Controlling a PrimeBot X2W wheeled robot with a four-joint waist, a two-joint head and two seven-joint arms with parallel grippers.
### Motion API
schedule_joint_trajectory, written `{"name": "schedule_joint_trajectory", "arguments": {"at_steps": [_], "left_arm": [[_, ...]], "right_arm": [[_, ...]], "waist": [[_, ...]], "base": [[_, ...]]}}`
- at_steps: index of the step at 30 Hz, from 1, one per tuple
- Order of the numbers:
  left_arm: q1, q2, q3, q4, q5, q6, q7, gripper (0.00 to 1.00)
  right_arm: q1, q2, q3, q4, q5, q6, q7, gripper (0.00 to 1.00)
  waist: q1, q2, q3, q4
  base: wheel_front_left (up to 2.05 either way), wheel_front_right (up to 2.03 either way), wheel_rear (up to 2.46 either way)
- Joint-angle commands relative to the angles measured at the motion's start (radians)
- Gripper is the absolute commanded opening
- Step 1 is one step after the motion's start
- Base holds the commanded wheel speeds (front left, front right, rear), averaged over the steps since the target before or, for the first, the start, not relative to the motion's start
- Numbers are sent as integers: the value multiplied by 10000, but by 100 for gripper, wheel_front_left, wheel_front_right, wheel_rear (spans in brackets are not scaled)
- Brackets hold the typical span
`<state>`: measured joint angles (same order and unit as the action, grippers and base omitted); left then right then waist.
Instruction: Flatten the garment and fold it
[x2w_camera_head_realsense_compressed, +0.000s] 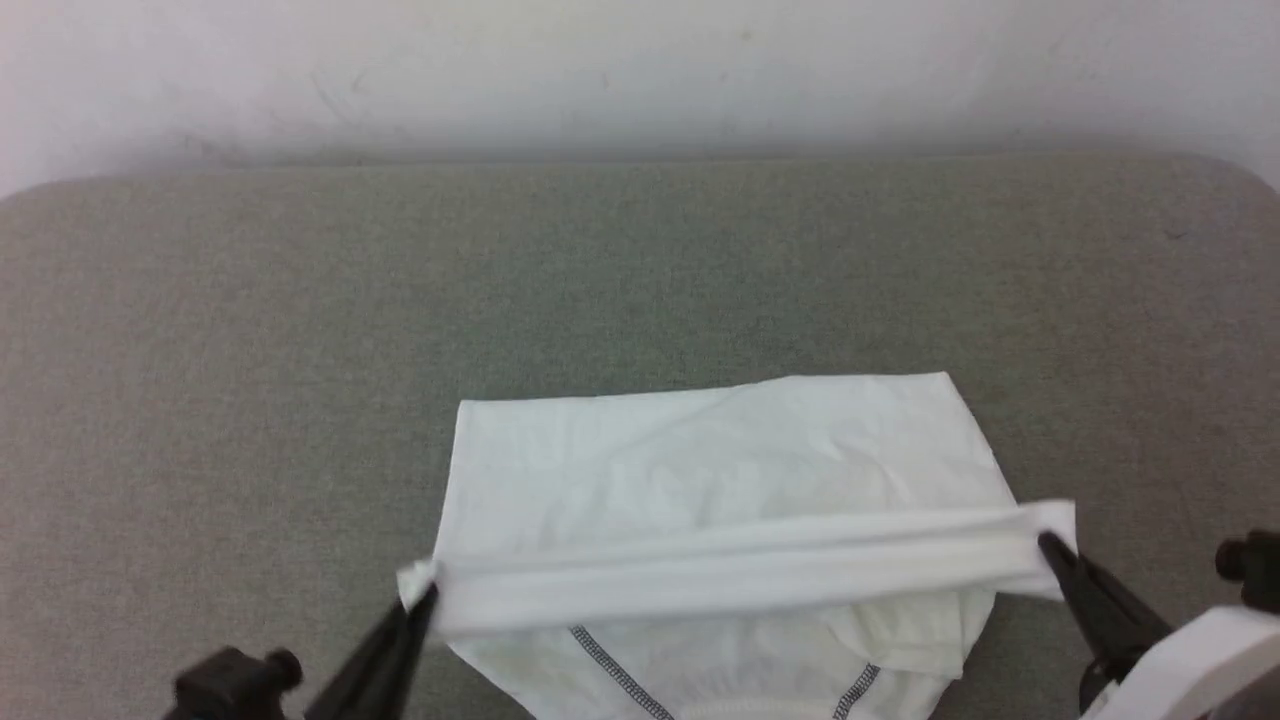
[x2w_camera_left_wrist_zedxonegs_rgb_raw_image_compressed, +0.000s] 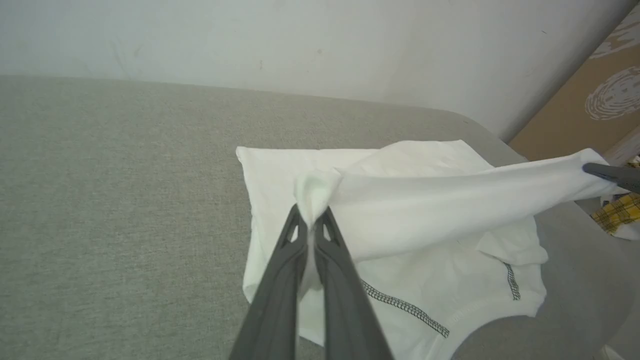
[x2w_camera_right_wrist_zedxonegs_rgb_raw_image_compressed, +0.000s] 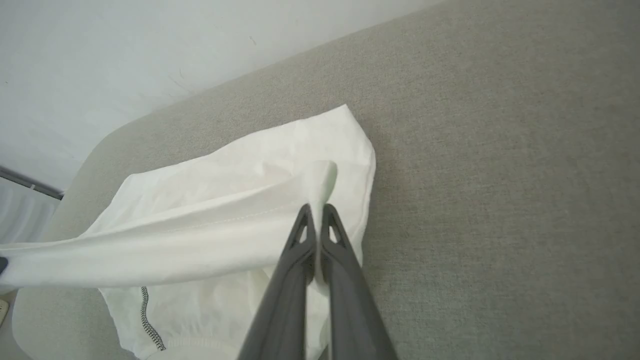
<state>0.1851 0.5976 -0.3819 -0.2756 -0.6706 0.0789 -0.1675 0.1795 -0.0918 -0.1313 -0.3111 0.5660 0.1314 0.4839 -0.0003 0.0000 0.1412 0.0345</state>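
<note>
The garment, a white thin shirt with dark zigzag seams, lies partly folded on the grey padded table. A band of its fabric is lifted and stretched taut between both grippers. My left gripper is shut on the band's left end; the left wrist view shows the cloth pinched at the fingertips. My right gripper is shut on the right end, and the right wrist view has cloth bunched above its tips. The collar end lies near the table's front edge.
A pale wall runs behind the table's far edge. The table's rounded corner sits right of the shirt, with a brown patterned panel and a yellow checked cloth beyond it. Bare grey surface stretches left and behind the shirt.
</note>
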Motion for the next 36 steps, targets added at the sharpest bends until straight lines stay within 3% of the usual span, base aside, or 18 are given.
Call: {"name": "schedule_joint_trajectory", "arguments": {"at_steps": [1, 8, 9, 11, 12, 14, 20, 26, 31, 36], "left_arm": [[288, -13, -275, 202, -122, -135, 186, 0], [590, -318, -1073, 1354, -237, -478, 502, 0], [595, -377, -1142, 1549, -260, -501, 528, 0], [559, -434, -1265, 1893, -240, -533, 601, 0], [529, -457, -1313, 2028, -219, -544, 623, 23], [471, -536, -1319, 2233, -224, -501, 601, 100], [410, -591, -1096, 2218, -373, -303, 516, 100], [502, -753, -226, 1230, -740, 320, -69, 100], [269, -994, 693, 327, 104, 1309, -768, 100], [82, -1418, 1209, -217, 1432, 1918, -929, 100]], "right_arm": [[392, 74, -51, 21, -51, -7, 30, 0], [1137, -35, 296, 504, -544, -7, 200, 3], [1181, -27, 306, 583, -562, -7, 178, 13], [1235, -66, 383, 729, -653, -7, 245, 50], [1236, -76, 425, 764, -664, -7, 247, 100], [1224, -81, 492, 807, -647, -7, 237, 100], [1167, -234, 521, 616, -407, -7, 350, 100], [997, -97, -189, 371, -445, -7, -20, 100], [641, 160, -692, 532, -1246, -7, -557, 100], [179, 323, -663, 991, -1724, -7, -576, 100]], "waist": [[3, 0, -394, -164], [3, 0, -852, -253], [3, 0, -919, -261], [3, 0, -1033, -272], [3, 0, -1084, -273], [3, 0, -1184, -256], [3, 0, -1332, -168], [3, 0, -1221, 8], [3, 0, -880, 188], [3, 0, -500, 352]], "base": [[0, 0, 0], [0, 0, 0], [0, 0, 0], [0, 0, 0], [0, 0, 0], [0, 0, 0], [0, 0, 0], [0, 0, 0], [0, 0, 0], [0, 0, 0]]}}
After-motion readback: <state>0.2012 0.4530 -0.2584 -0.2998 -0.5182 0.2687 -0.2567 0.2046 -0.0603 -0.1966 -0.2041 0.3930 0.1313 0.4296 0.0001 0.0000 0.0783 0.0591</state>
